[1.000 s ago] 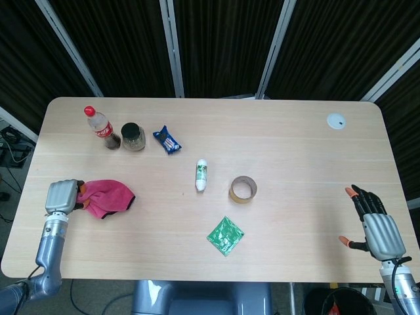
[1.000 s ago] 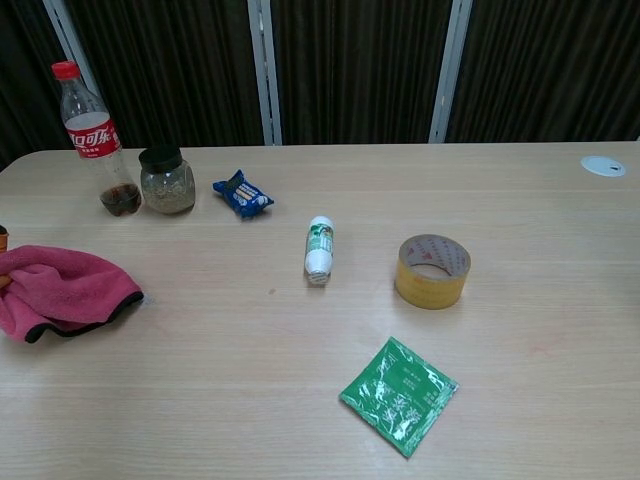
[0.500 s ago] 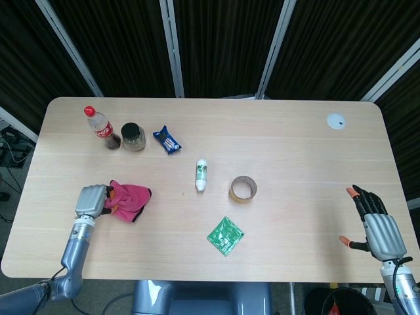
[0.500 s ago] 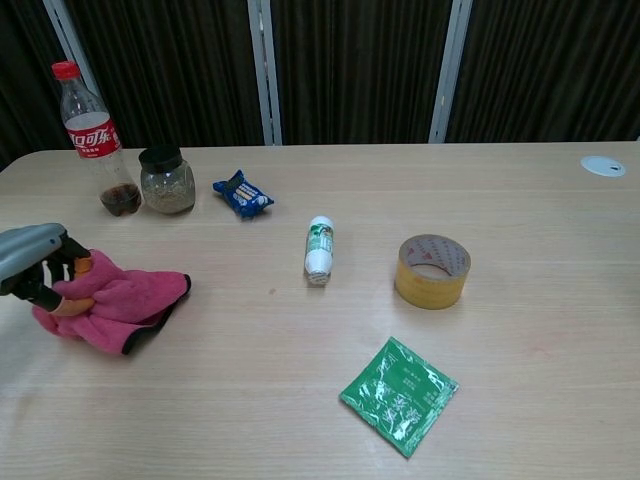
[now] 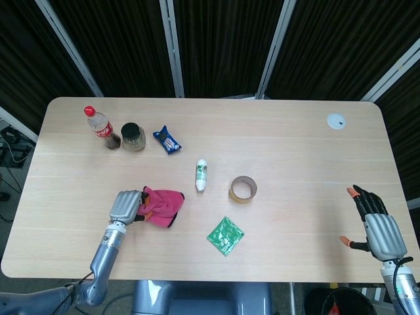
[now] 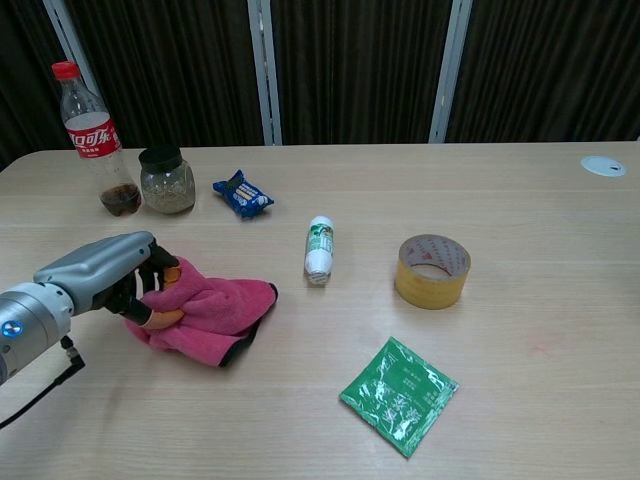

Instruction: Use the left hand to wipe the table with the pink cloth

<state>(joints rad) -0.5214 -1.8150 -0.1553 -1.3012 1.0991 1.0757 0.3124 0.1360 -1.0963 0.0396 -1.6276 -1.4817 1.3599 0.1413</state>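
The pink cloth (image 5: 163,205) (image 6: 213,312) lies bunched on the light wooden table (image 5: 289,151) (image 6: 520,300), left of centre. My left hand (image 5: 126,206) (image 6: 105,273) grips the cloth's left end, fingers curled into the fabric. A small white bottle (image 5: 201,175) (image 6: 319,248) lies just to the right of the cloth and a little farther back. My right hand (image 5: 375,225) hovers near the table's front right corner with fingers spread, holding nothing; the chest view does not show it.
A cola bottle (image 5: 100,126) (image 6: 95,137), a jar (image 5: 133,136) (image 6: 166,180) and a blue packet (image 5: 168,140) (image 6: 241,194) stand at the back left. A tape roll (image 5: 243,189) (image 6: 433,269) and a green sachet (image 5: 225,235) (image 6: 399,394) lie right of the cloth. A white disc (image 5: 336,121) (image 6: 603,165) sits far right.
My left hand has dragged the pink cloth rightward across the table, from the left edge toward the centre. The right hand has stayed put.
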